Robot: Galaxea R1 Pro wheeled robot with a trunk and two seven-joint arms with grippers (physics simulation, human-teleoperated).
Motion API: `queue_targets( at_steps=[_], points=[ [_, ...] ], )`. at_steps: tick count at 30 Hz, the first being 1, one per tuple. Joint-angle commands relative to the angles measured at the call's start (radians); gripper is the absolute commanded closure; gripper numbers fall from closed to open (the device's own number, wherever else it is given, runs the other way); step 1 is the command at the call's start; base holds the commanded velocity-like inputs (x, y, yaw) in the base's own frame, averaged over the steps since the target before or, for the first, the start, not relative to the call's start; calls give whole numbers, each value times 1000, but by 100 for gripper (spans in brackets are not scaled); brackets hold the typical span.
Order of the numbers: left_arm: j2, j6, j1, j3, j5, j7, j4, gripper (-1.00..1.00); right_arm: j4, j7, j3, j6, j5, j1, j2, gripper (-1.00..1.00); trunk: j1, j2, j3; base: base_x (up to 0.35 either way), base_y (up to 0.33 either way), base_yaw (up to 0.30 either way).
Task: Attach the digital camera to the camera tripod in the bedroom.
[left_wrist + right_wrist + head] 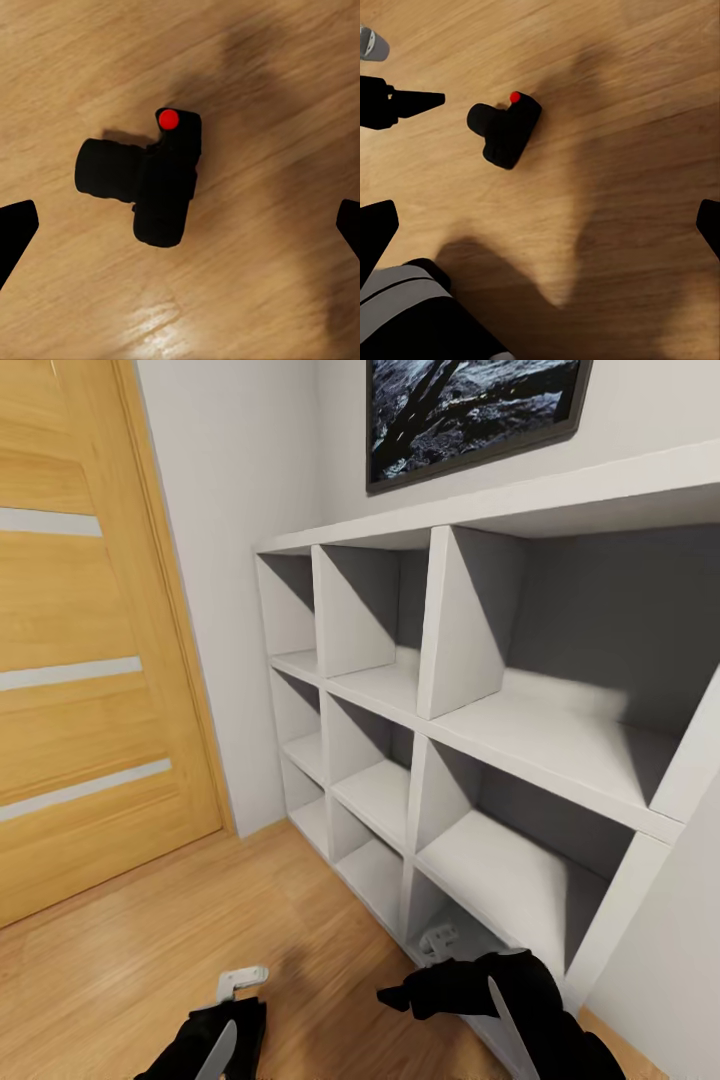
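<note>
The digital camera (161, 180), black with a stubby lens and a red button, lies on the light wood floor. In the left wrist view it sits straight below my left gripper (180, 225), whose fingers (15, 232) stand wide open on either side and well apart from it. My right gripper (540, 225) is also open and holds nothing; the digital camera (506, 127) lies on the floor a little way beyond it, beside a black finger of the left gripper (405, 101). The camera tripod is out of view.
White cube shelves (440, 690) stand close ahead and to the right, under a wall-mounted picture (470, 410). A wooden door (80, 660) is at the left. Both black forearms (215, 1040) hang low over the wood floor (150, 950).
</note>
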Motion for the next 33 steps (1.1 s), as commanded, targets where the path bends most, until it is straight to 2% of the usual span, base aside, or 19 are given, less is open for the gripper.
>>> queue_targets(
  at_steps=[1, 7, 17, 19, 21, 25, 31, 33],
  points=[
    [1, 3, 0, -4, 10, 9, -1, -100, -1, 7, 0, 3, 8, -1, 0, -100, 4, -8, -4, 0, 0, 0],
    [1, 4, 0, -3, 10, 9, -2, -100, -1, 10, 0, 3, 7, -1, -1, -100, 27, -50, -23, 0, 0, 0],
    [1, -31, 0, -4, 8, 9, -5, -100, -3, 14, 0, 3, 6, -1, -1, -100, 31, -52, -62, 0, 0, 0],
    [1, -44, 0, -6, 3, 10, 1, -100, -3, 13, 0, 3, 7, -1, -1, -100, 32, -52, -69, 0, 0, 0],
    [3, -65, 0, -4, -29, 9, 9, -100, -3, 10, 0, 2, 8, -1, -1, -100, 33, -53, -77, 0, 0, 0],
    [2, -73, 0, -3, -52, 10, 12, -100, -3, 11, 1, 2, 7, -1, -1, -100, 35, -54, -93, 0, 0, 0],
    [1, -80, 0, -4, -62, 10, 14, -100, -4, 18, 1, 2, 5, -1, -2, -100, 38, -55, -116, 0, 0, 0],
    [1, -106, 0, -6, -66, 9, 17, -100, -7, 33, 2, 3, 4, -1, -3, -100, 38, -56, -124, 0, 0, 0]
  ],
)
